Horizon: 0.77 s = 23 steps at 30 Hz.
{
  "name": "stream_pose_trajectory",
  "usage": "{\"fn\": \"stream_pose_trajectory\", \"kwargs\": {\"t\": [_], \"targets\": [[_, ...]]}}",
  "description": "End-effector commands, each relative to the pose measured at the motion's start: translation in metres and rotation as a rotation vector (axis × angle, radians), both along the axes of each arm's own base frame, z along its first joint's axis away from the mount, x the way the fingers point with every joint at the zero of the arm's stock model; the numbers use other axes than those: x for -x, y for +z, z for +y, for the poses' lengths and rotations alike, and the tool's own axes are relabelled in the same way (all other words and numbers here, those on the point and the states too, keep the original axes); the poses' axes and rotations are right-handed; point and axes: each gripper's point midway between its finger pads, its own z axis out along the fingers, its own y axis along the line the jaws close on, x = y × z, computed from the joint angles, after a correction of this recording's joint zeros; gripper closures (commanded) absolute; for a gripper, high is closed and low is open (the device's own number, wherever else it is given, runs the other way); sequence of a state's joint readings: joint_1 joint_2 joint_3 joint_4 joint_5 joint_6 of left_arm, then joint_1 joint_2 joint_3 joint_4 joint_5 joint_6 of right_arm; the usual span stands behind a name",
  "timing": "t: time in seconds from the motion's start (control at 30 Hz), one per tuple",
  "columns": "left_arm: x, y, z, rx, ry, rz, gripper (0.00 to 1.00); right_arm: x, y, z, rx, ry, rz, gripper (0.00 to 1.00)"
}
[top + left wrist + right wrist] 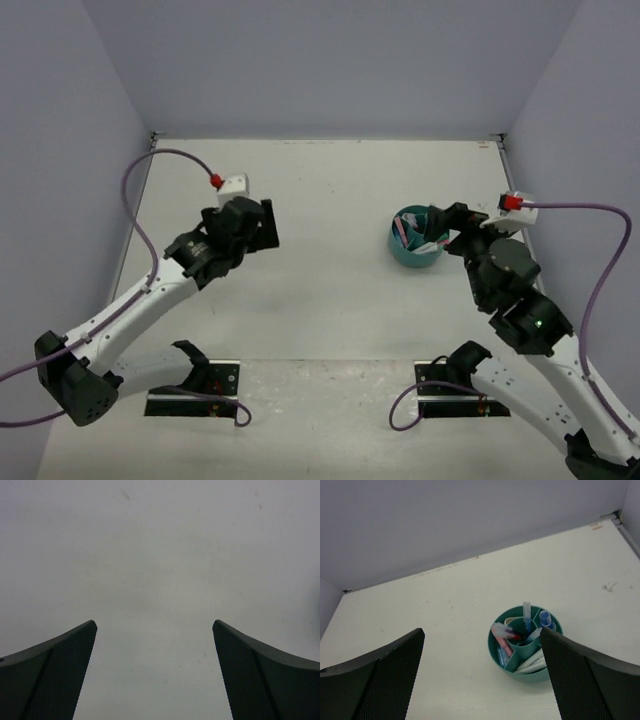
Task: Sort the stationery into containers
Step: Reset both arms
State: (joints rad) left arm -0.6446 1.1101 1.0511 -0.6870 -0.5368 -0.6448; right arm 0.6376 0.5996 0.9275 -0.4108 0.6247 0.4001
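Right gripper (481, 630) spread wide and empty, hanging high and well clear of the teal cup (496, 655) on the tabletop's right half, stationery (527, 611) standing inside. Danger: a low sweep could snag those upright tips and topple the cup

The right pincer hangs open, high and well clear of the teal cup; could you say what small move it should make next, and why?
Probably lift the right pincer and draw it back from the teal cup. It stands wide open and empty, the pens sit inside the cup, and the top view shows no loose stationery on the table.
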Motion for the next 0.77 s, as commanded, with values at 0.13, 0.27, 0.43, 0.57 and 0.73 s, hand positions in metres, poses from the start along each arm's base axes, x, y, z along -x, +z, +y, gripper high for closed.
{"fn": "stream_pose_trajectory", "kwargs": {"t": [0.13, 0.27, 0.43, 0.57, 0.73], "targets": [[0.031, 0.147, 0.121, -0.089, 0.235, -0.389, 0.00, 0.073, -0.004, -0.042, 0.131, 0.082, 0.129, 0.01], [0.073, 0.134, 0.144, -0.099, 0.236, -0.448, 0.00, 0.088, -0.002, -0.057, 0.090, 0.058, 0.068, 0.01], [0.096, 0.104, 0.152, -0.085, 0.219, -0.466, 0.00, 0.088, -0.008, -0.058, 0.100, 0.066, 0.018, 0.01], [0.105, 0.106, 0.156, -0.035, 0.231, -0.531, 0.00, 0.085, -0.011, -0.063, 0.112, 0.032, 0.018, 0.01], [0.097, 0.098, 0.151, -0.045, 0.223, -0.496, 0.00, 0.083, -0.012, -0.069, 0.117, -0.011, 0.037, 0.01]]}}
